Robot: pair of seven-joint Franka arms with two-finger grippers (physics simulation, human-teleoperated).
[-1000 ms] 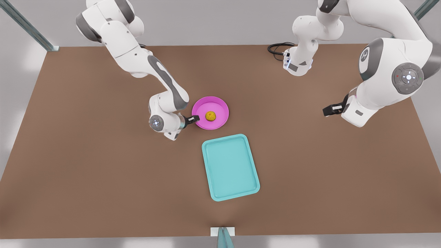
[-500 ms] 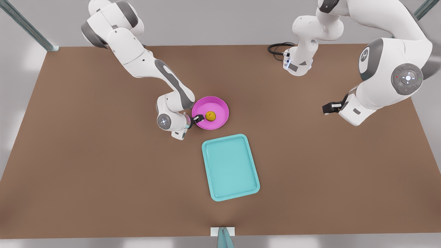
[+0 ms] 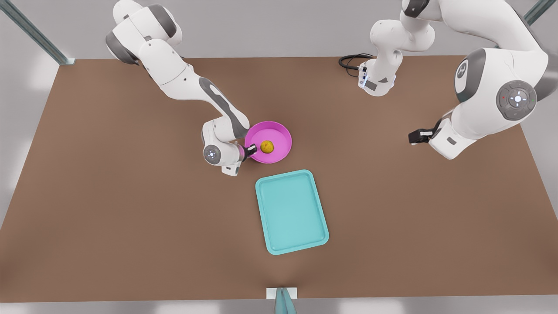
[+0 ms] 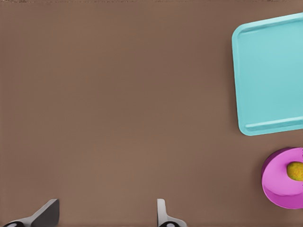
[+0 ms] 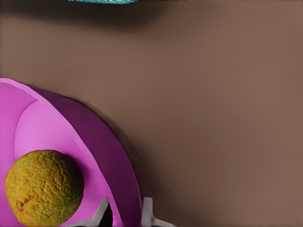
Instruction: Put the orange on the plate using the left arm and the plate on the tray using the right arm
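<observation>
The plate (image 3: 268,142), a round pink dish, is seen on the brown table (image 3: 130,218), with the orange (image 3: 267,147) lying inside it near its centre. The right gripper (image 3: 250,151) is located at the plate's rim on the side toward the front view's left; in the right wrist view its fingertips (image 5: 147,213) are seen straddling the rim of the plate (image 5: 94,156), one inside and one outside, close against it, with the orange (image 5: 44,187) just beside the inner finger. The tray (image 3: 291,211), a light teal rectangle, is found near the plate on the side toward the camera, apart from it and bearing nothing. The left gripper (image 3: 416,137) is held above bare table well apart from the plate, toward the front view's right, where that arm waits; in the left wrist view its fingers (image 4: 47,213) are shown spread, with nothing between them, and the tray (image 4: 270,75) and plate (image 4: 279,182) are seen farther off.
</observation>
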